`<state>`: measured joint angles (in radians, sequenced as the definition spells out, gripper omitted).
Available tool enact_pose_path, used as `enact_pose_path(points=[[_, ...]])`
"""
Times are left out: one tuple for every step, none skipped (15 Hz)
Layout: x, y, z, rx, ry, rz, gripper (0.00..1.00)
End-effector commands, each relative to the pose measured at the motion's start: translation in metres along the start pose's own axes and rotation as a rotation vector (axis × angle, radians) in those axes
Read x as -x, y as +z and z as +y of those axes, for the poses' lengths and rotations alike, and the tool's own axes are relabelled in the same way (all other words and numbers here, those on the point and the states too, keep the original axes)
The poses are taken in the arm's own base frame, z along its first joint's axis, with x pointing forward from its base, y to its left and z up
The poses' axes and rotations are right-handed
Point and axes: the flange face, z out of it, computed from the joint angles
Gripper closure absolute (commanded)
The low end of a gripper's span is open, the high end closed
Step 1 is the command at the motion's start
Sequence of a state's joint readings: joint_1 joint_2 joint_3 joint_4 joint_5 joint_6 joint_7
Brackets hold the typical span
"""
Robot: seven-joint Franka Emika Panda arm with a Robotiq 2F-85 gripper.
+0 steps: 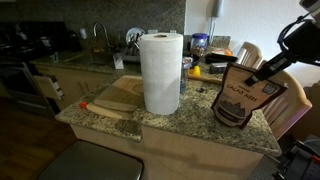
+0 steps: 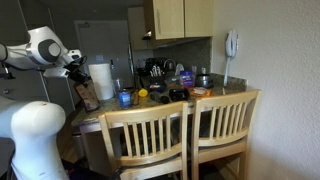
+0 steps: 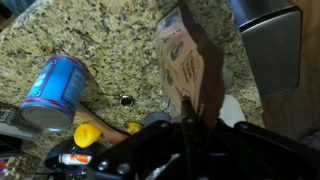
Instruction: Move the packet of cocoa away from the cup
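The packet of cocoa (image 1: pixel 243 97) is a dark brown pouch with a paler label, standing on the granite counter to the right of the white paper-towel roll (image 1: pixel 161 72). In the wrist view the packet (image 3: pixel 187 62) runs up from my gripper (image 3: pixel 196 118), whose fingers are shut on its top edge. In an exterior view the gripper (image 1: pixel 249 70) sits at the packet's top. The blue tin can (image 3: pixel 55 90) lies left of the packet in the wrist view and shows small and blue in an exterior view (image 2: pixel 124 97). The packet (image 2: pixel 87 94) stands left of it there.
A wooden cutting board (image 1: pixel 118 98) lies beside the roll. A yellow object (image 3: pixel 88 134) and a small metal ring (image 3: pixel 126 100) lie near the can. Two wooden chairs (image 2: pixel 185 135) stand at the counter's edge. A sink and bottles are behind.
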<state>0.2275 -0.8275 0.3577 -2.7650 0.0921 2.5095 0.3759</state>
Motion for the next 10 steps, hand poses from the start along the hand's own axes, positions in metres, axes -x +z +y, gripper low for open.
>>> enact_pose_path(points=[[-0.009, 0.02, 0.0, 0.045, 0.068, 0.088, 0.99], [-0.009, 0.025, 0.005, 0.059, 0.09, 0.076, 0.99], [-0.01, 0.031, 0.011, 0.075, 0.129, 0.072, 0.72], [-0.008, 0.035, 0.018, 0.092, 0.165, 0.066, 0.71], [-0.01, 0.039, 0.023, 0.101, 0.201, 0.055, 0.66], [-0.012, 0.041, 0.028, 0.107, 0.232, 0.054, 0.57], [-0.014, 0.043, 0.032, 0.118, 0.254, 0.049, 0.49], [-0.016, 0.045, 0.033, 0.122, 0.273, 0.051, 0.43], [-0.017, 0.046, 0.035, 0.129, 0.288, 0.055, 0.35], [-0.018, 0.045, 0.035, 0.129, 0.298, 0.066, 0.29]])
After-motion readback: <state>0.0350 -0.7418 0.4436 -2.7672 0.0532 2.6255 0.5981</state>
